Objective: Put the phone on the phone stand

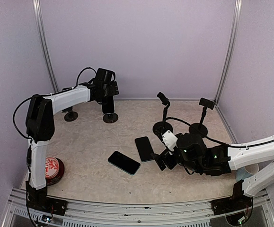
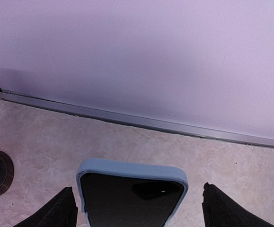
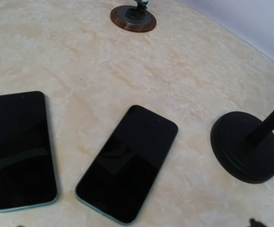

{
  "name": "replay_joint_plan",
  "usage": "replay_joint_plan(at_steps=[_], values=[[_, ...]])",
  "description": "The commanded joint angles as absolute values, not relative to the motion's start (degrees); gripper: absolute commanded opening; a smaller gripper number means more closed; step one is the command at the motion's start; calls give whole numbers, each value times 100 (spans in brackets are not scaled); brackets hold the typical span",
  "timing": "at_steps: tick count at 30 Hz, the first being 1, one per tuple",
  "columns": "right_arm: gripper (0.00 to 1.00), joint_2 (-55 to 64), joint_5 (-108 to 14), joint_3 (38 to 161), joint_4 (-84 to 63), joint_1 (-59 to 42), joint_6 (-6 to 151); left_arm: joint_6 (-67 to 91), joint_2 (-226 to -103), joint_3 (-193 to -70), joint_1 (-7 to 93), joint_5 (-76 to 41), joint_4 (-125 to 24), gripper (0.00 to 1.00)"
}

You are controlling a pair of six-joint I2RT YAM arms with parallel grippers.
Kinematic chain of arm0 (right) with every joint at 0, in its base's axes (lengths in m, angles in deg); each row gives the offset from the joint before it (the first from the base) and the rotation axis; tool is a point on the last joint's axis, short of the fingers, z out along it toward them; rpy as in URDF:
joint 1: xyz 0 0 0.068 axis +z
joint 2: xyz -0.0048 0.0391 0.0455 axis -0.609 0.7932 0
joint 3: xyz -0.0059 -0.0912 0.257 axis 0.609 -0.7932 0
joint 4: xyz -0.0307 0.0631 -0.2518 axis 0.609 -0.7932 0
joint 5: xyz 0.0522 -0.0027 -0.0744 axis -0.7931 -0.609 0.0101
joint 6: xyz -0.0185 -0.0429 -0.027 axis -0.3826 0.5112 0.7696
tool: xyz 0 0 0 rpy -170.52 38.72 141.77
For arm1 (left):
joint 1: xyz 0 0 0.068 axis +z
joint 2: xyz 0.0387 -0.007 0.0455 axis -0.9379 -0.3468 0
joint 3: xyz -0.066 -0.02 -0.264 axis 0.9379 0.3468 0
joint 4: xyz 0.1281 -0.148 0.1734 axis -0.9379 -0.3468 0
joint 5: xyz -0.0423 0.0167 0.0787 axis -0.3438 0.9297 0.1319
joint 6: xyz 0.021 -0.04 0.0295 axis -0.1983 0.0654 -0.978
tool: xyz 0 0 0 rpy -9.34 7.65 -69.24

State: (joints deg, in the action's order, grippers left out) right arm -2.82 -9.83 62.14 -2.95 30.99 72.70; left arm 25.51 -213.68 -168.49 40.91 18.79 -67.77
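Observation:
At the back left a phone in a blue case (image 1: 108, 105) stands upright on a phone stand (image 1: 110, 117). My left gripper (image 1: 106, 90) hovers over it. In the left wrist view the blue-cased phone (image 2: 132, 196) sits between the fingers (image 2: 56, 213), with a gap on the right side; that gripper (image 2: 137, 187) is open. Two dark phones lie flat mid-table, one (image 3: 127, 161) nearer the black stand base (image 3: 245, 146), the other (image 3: 21, 149) to its left. My right gripper (image 1: 161, 160) hangs open just beside the nearer phone (image 1: 145, 148), holding nothing.
Two empty black stands (image 1: 163, 126) (image 1: 198, 128) rise at the right rear. Another small stand base (image 1: 71, 116) sits by the left wall. A red round tin (image 1: 53, 169) lies near the left arm's base. Walls close in the back and sides.

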Motion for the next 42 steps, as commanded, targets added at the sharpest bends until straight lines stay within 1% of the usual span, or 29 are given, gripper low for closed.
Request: replay_joint_plan(at_steps=[1, 4, 5, 13, 23, 34, 42], values=[[100, -292, -903, 6154, -242, 3113, 7241, 2483, -21356, -16973, 4125, 1791, -6670, 92], [100, -277, -904, 6170, -229, 3113, 7252, 2482, -21208, -16954, 4132, 1752, -6687, 98], [100, -268, -904, 6178, -221, 3113, 7260, 2487, -21150, -16946, 4124, 1742, -6690, 99], [100, -219, -932, 6262, -236, 3083, 7259, 2394, -20354, -16558, 4040, 1690, -6633, 99], [100, -396, -1215, 6289, -209, 2882, 7094, 2395, -19252, -15224, 3755, 1514, -6324, 99], [100, -664, -1302, 6278, -276, 2534, 6721, 2340, -18671, -14468, 3337, 1373, -6247, 99], [100, -1012, -1259, 6019, -359, 2218, 6264, 2382, -18284, -13787, 2936, 1107, -6074, 99]])
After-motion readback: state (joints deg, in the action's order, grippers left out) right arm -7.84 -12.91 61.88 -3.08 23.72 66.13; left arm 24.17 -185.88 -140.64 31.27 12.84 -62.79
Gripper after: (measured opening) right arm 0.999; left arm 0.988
